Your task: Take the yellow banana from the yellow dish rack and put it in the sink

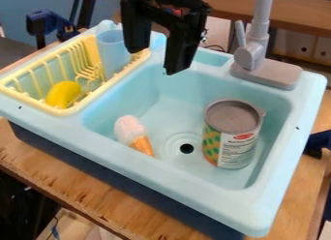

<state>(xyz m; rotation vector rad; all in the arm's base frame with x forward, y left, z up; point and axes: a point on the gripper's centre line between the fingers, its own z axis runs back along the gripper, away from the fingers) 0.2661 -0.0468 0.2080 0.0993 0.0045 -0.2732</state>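
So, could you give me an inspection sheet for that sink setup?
Surface: light blue toy sink on a wooden table.
Main things: can upright in the basin; toy ice cream cone lying left of the drain.
Clutter: yellow dish rack with a blue cup and a yellow toy.
Gripper: open, above the sink's back left part, holding nothing.
Cables: thin blue one low at left.
Surroundings: grey faucet at the back; dark blue clamp at upper left.
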